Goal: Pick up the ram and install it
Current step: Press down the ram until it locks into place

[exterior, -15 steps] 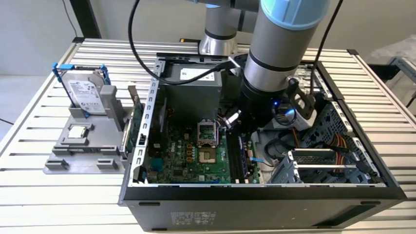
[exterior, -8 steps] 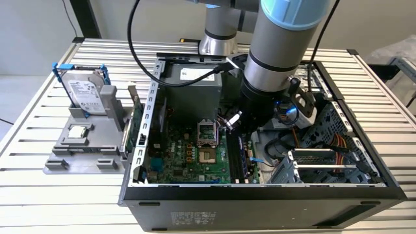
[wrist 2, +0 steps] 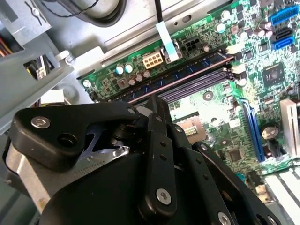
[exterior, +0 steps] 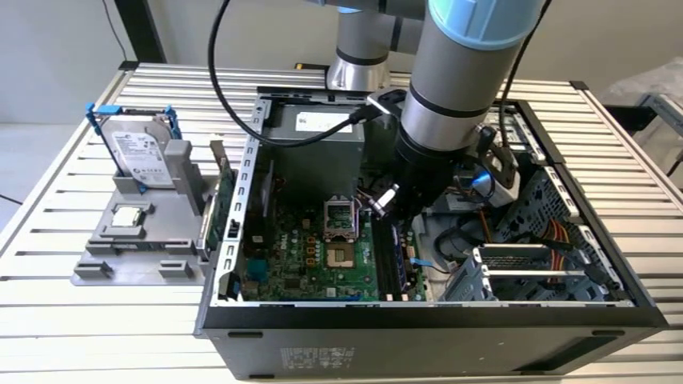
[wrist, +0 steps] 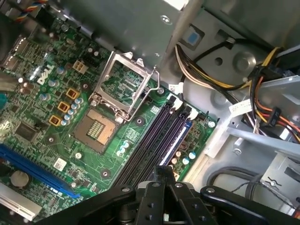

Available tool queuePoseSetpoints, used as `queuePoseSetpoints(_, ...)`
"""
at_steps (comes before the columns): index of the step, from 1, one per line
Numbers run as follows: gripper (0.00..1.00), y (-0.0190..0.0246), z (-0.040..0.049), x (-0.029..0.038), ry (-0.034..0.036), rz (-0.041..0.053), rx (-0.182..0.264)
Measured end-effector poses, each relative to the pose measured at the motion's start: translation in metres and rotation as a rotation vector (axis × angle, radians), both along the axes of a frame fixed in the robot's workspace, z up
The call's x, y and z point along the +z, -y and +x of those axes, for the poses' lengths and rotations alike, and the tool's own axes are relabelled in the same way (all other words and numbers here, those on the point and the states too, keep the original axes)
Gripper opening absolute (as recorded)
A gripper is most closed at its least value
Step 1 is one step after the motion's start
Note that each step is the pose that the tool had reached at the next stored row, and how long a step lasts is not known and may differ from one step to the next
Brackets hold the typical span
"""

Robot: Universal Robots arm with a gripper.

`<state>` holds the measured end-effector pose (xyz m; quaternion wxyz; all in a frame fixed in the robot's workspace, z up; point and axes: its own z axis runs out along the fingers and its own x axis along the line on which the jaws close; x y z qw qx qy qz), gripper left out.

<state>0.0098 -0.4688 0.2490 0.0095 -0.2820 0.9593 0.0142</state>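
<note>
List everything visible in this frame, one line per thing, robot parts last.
Computer case: one, black, open, on the slatted table.
Motherboard: one, green, inside the case.
Memory slots: a row, dark, running beside the open processor socket.
Hard drive: one, silver with blue brackets, upright in the grey holder at the exterior view's left.
Chip: one, small, square, silver-topped, on the grey holder.
Table: one, pale metal slats.
Arm: one, grey with blue caps, reaching into the case.
Gripper: one, black, above the memory slots.

Robotics lab or test workshop. Evidence: slatted aluminium table (exterior: 96,308) carrying an open computer case (exterior: 427,328) with its green motherboard (exterior: 309,264) exposed, a grey parts holder (exterior: 139,256) beside it, industrial robot arm (exterior: 459,88) overhead.
</note>
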Motion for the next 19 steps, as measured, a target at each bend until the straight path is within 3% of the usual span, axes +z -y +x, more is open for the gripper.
queuePoseSetpoints(7,0.00,0.0000,0.0000,0.0000,-0.0001,0.0000,0.079)
queuePoseSetpoints(19,0.00,0.0000,0.0000,-0.0022,0.0000,0.0001,0.287)
